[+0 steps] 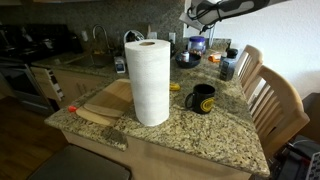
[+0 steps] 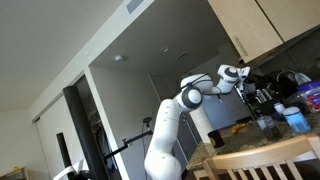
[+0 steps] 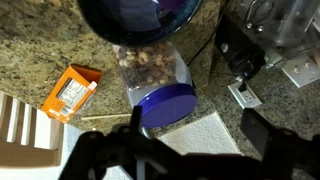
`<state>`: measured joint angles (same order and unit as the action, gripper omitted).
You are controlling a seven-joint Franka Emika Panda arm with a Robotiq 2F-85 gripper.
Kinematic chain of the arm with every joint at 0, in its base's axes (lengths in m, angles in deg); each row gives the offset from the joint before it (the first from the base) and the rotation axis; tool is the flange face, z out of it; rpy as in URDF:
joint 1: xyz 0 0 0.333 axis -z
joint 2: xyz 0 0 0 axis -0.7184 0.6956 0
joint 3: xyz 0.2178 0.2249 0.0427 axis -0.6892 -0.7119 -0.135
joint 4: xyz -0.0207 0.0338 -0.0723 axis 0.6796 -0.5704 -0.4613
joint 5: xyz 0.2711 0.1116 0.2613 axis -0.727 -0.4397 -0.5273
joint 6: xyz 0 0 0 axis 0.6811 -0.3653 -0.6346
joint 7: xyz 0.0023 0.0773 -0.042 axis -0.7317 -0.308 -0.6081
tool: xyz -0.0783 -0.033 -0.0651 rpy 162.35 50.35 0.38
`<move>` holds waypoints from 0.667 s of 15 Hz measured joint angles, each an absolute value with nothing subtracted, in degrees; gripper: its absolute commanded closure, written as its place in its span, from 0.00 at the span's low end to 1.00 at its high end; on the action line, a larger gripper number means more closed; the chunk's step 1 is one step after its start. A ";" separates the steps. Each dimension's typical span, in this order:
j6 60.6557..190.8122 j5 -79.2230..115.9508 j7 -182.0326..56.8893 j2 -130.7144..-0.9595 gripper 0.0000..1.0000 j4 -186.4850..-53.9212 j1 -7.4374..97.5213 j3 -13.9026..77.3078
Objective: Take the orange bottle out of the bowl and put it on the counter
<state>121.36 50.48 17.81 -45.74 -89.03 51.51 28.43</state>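
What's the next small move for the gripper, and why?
Probably shift the open gripper toward the bowl before descending. In the wrist view only the bowl's edge shows at the top, the gripper sits over a nut jar instead, and the orange package is visible at the left.

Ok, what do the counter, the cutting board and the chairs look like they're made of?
The counter looks like polished granite, speckled tan and brown. The cutting board looks like pale wood with a matte surface. The chairs look like light wood too, with slatted backs, probably varnished.
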 measured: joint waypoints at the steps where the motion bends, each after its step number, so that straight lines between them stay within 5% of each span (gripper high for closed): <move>1: 121.36 50.48 17.83 -45.72 0.00 -89.03 51.44 28.43; 10: 118.86 38.04 0.16 -46.30 0.00 -88.64 56.21 20.78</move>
